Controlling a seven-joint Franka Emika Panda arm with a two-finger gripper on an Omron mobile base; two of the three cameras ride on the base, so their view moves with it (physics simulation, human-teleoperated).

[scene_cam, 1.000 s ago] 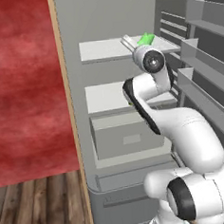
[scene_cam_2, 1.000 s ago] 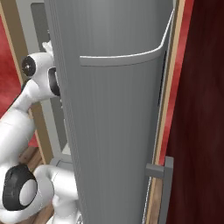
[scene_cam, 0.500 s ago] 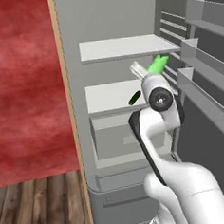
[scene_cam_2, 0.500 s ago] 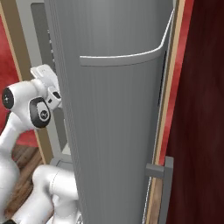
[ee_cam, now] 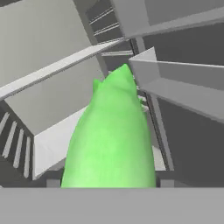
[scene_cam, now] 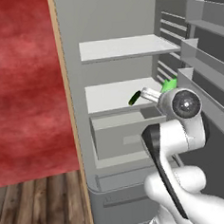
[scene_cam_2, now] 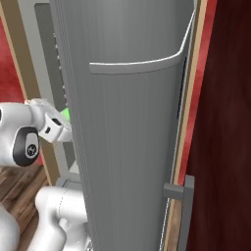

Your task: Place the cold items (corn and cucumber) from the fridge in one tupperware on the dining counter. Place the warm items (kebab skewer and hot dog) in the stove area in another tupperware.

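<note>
The corn (scene_cam: 168, 84), in a bright green husk, is clamped in my gripper (scene_cam: 162, 88) just in front of the fridge's middle shelf (scene_cam: 113, 95). The hand view shows the corn (ee_cam: 111, 140) pointing away from the hand and hiding the fingertips. A sliver of its husk (scene_cam_2: 65, 115) also shows by the white hand in the right base view. The cucumber (scene_cam: 134, 98), dark green, lies on the middle shelf, left of the gripper and apart from it. The kebab skewer, hot dog and tupperware are out of view.
The fridge is open, with an upper shelf (scene_cam: 123, 48) and a grey drawer (scene_cam: 120, 134) under the middle shelf. Its door bins (scene_cam: 202, 59) stand close on the right. The door's outer face and handle (scene_cam_2: 137, 68) block the right base view. A red wall (scene_cam: 21, 83) is at the left.
The arm has dropped from the upper shelf level to the middle shelf level, carrying the corn down and slightly right. The cucumber has stayed where it lay.
</note>
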